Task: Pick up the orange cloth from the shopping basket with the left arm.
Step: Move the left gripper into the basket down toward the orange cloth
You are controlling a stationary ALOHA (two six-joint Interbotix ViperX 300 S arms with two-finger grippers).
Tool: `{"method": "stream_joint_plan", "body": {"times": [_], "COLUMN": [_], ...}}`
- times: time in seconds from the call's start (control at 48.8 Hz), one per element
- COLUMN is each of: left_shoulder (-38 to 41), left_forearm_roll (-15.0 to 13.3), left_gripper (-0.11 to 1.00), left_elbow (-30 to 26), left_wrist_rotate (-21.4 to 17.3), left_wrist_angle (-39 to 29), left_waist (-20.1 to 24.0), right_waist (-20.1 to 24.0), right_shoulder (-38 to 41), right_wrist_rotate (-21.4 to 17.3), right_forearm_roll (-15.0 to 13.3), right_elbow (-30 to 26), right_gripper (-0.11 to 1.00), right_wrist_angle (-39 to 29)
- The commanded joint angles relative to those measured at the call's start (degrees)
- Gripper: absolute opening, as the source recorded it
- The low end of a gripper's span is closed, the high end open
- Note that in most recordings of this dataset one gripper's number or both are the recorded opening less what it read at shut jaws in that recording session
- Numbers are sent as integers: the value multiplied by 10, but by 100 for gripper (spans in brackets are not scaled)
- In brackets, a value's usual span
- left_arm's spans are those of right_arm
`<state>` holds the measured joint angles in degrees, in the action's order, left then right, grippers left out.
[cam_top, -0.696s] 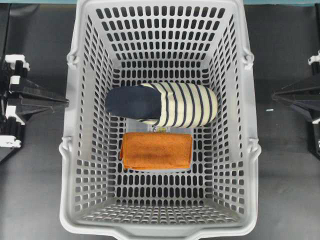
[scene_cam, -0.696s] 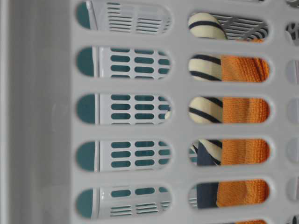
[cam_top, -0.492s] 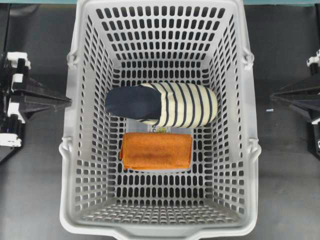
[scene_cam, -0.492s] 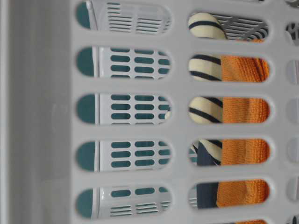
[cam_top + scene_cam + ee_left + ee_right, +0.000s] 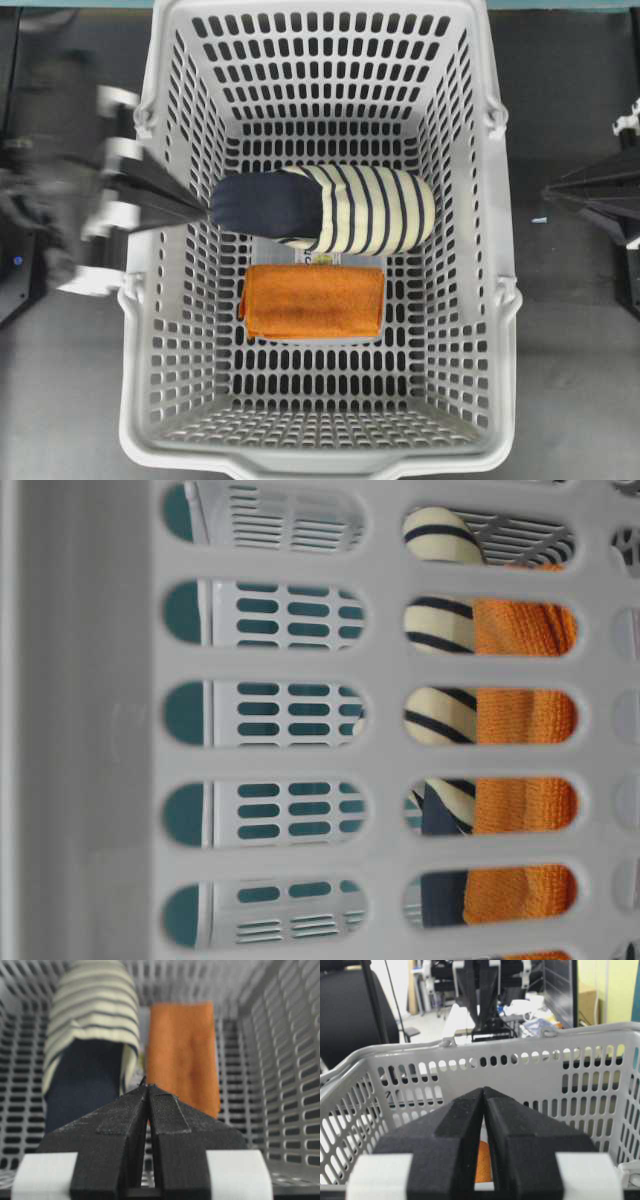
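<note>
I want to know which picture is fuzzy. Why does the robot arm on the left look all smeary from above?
In the overhead view the left gripper is smeared by motion blur, while the shopping basket and orange cloth look sharp. In the left wrist view its fingers are crisp and the cloth slightly soft.

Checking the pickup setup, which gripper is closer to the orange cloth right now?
Left. The left gripper is over the basket's wall, above-left of the orange cloth in the overhead view; the right gripper sits outside the opposite wall.
</note>
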<state>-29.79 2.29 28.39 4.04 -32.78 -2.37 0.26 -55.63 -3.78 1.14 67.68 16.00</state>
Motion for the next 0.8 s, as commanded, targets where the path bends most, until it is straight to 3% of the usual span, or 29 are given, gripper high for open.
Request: {"method": "stream_joint_plan", "body": {"times": [0.0,0.287,0.553,0.635,0.778], "left_shoulder": [68,223,278,288,307], "left_forearm_roll": [2,2,3,3,3], "left_gripper": [0,0,2,18,60], "left_elbow": [-76,-229,-264,-260,-255], "left_wrist_rotate": [1,2,4,6,4], "left_wrist_angle": [-66,-229,-243,-243,-232], "left_waist": [-7,-19,-25,-31,-43], "right_waist": [1,1,1,1,2], "right_shoulder": [3,3,-1,-1,-1], "right_wrist_rotate": [-1,-1,-1,-1,-1], "right_forearm_roll": [3,3,2,3,3], "right_elbow": [-5,-5,-5,-5,-4], "right_gripper": [-1,-1,-1,-1,-1], "right_wrist_angle": [3,0,0,0,0]}}
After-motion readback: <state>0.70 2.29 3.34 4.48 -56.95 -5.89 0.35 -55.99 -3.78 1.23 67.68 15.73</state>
